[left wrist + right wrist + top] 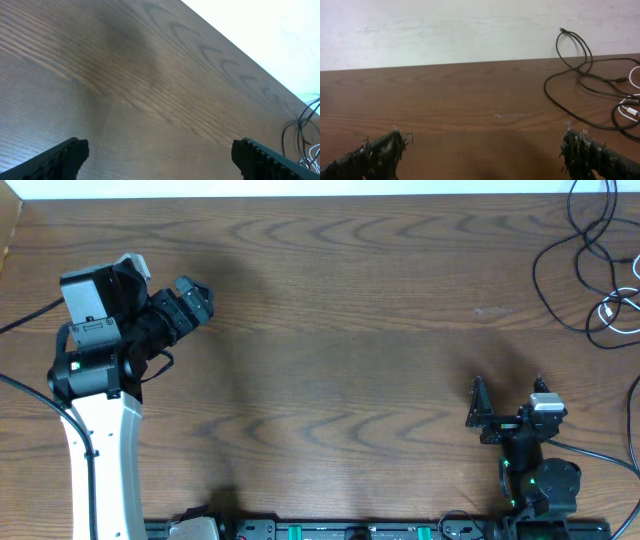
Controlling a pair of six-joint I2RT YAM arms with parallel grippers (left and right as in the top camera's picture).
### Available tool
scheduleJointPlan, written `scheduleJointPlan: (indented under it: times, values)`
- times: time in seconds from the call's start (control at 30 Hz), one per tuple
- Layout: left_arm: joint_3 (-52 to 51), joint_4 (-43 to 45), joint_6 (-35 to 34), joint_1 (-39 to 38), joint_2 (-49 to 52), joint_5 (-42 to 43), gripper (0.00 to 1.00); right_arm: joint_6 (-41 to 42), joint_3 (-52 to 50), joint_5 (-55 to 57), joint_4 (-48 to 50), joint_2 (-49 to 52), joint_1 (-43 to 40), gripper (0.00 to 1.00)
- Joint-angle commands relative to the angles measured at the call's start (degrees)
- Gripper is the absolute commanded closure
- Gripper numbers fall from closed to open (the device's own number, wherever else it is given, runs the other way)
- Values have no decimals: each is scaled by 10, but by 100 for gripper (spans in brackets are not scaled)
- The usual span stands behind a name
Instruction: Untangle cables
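Two pincers [197,295] [476,405], one white cable [612,308] (black cables [535,273] uncountable).

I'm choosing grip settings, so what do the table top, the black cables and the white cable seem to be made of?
Table top: brown wood or wood-look laminate, going by the arched grain; a faint sheen suggests a smooth finish. Black cables: likely a rubbery plastic sheath, matte, lying in limp loops. White cable: probably a plastic sheath too; too small to be sure.
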Motion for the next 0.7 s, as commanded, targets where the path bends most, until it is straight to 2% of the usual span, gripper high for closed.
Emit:
scheduleJointPlan:
  times: [0.0, 0.1, 0.27, 0.47, 0.67]
  values:
    - [11, -3, 6, 1, -5, -23, 2, 3, -2, -2, -1, -5, 4, 1]
    - [7, -3, 17, 1, -28, -80, 2, 3, -2, -2, -1, -5, 4, 1]
    - [-74, 61, 117, -16, -127, -82, 2, 3, -2, -2, -1, -5, 4, 1]
    - [-249, 198, 208, -39, -297, -82, 2, 3, -2, -2, -1, -5, 4, 1]
    - [-453, 348, 216, -47, -461, -80, 2, 3, -2, -2, -1, -5, 4, 1]
